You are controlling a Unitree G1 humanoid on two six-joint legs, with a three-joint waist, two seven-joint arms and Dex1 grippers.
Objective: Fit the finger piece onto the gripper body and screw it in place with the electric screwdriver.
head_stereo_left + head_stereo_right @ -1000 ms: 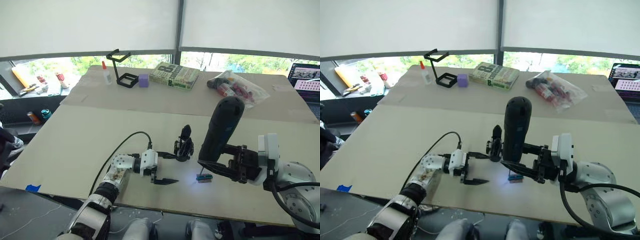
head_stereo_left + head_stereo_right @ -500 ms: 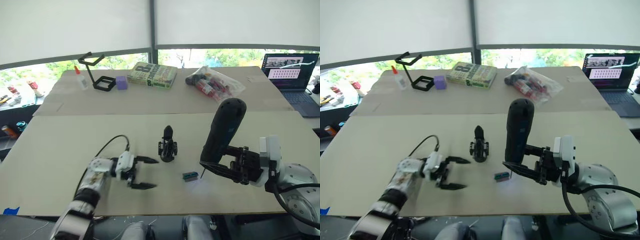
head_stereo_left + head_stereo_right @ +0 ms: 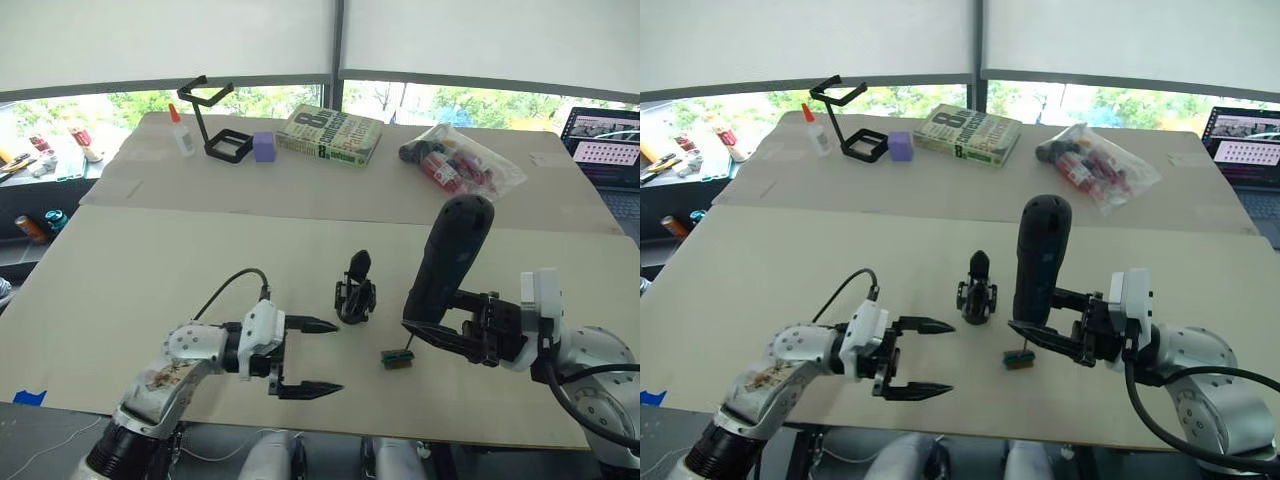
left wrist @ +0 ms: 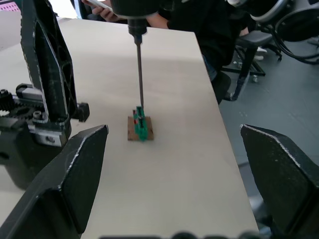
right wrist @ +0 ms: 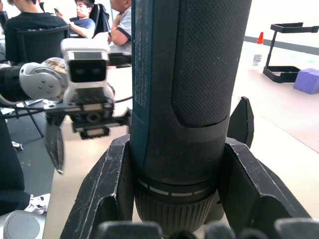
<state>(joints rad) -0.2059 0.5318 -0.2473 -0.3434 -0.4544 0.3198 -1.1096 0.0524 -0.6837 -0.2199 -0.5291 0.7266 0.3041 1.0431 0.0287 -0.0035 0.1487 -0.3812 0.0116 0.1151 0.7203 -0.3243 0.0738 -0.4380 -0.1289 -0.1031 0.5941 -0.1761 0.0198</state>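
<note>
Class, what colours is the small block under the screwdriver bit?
Green and brown block, clearest in the left wrist view.

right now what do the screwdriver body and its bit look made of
The thick black cylindrical electric screwdriver looks like matte plastic with a rubbery grip: its surface is finely dimpled. Its thin bit looks like metal: slim, grey, with a slight sheen.

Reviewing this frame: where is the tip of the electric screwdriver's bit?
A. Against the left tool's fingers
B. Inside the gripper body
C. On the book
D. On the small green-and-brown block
D. The right tool holds the electric screwdriver upright, and in the left wrist view its thin bit comes down onto the small green-and-brown block, with the gripper body standing apart and the left tool open and empty.
</note>
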